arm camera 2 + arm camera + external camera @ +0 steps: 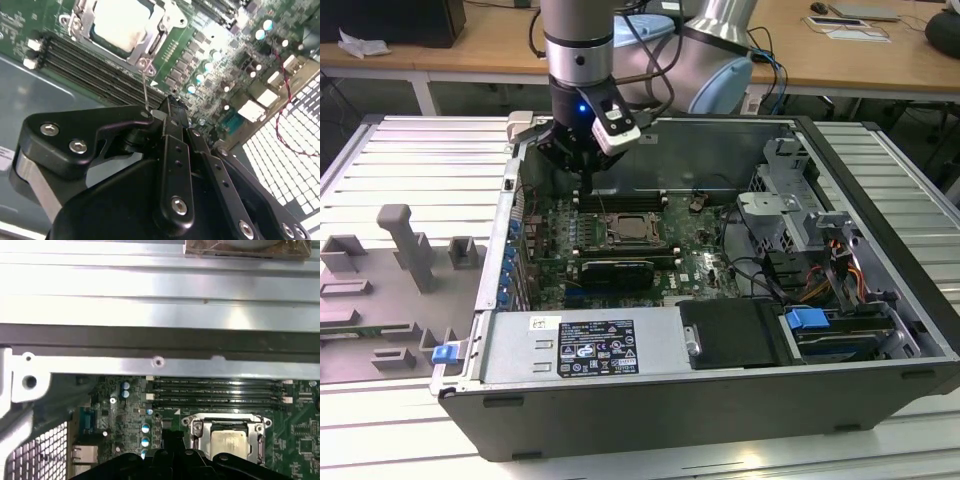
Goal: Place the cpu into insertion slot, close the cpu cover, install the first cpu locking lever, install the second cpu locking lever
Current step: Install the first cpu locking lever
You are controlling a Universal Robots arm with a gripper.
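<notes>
The open computer case [720, 330] lies on its side on a ribbed metal table [410, 160], and everything here is placed against its green motherboard [620, 250].

The cpu [632, 230] sits in the insertion slot [612, 237] near the middle of that board, its pale metal top facing up. In both wrist views the cpu [122, 22] [227, 442] shows through the window of the cpu cover [82, 22] [197, 432], which lies flat over it (the silver frame rims the chip on all sides). A thin wire locking lever [145, 92] rises from the socket's corner toward the gripper [167, 112] in the second wrist view, reaching up to the black fingertips; whether the fingers actually pinch it cannot be told, though they are shut.

In the exterior view the gripper [582, 172] hangs over the board's far edge, just behind the long memory slots [625, 200] that lie between it and the socket. A black rectangular card [617, 270] stands on the board just in front of the socket. Off the board, on the table at the exterior view's left, rests a grey fixture [405, 250] with upright posts.
</notes>
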